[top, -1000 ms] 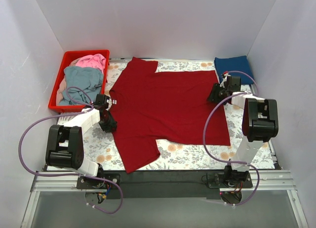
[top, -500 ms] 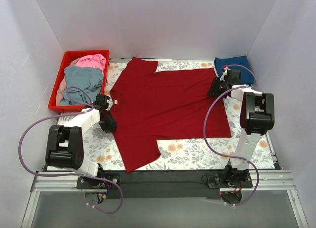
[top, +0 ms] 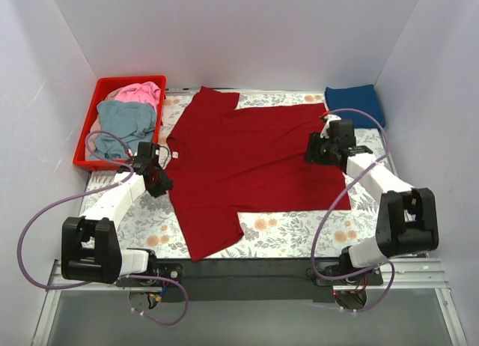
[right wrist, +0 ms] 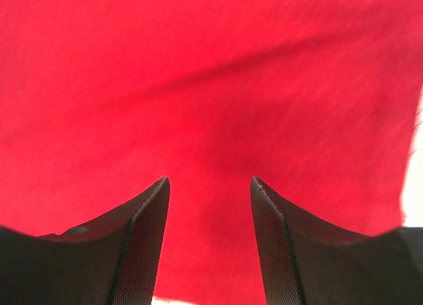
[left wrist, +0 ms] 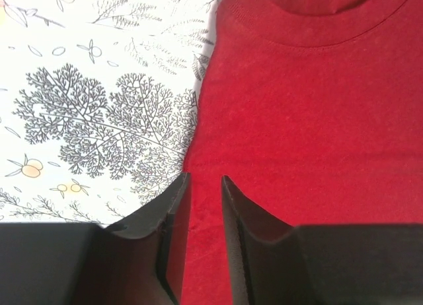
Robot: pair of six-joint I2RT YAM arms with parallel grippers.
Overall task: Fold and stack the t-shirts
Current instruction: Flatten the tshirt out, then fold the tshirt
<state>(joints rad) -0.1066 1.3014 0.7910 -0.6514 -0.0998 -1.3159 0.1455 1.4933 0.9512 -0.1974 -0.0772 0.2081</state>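
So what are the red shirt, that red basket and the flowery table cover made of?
The dark red t-shirt looks like soft matte knit cloth: fine texture, stitched collar band, limp creases. The basket looks like rigid moulded plastic: smooth straight walls. The table cover is printed and flat; cloth or vinyl, I cannot tell.

Red t-shirt [right wrist: 211,87] blurred in R wrist view, edges cut off.

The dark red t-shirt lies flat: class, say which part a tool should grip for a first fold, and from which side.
Probably the dark red t-shirt at its edges: spread flat, it offers no raised fold. The left tool suits the shoulder edge beside the collar, from the left; the right tool suits the hem, from the right.
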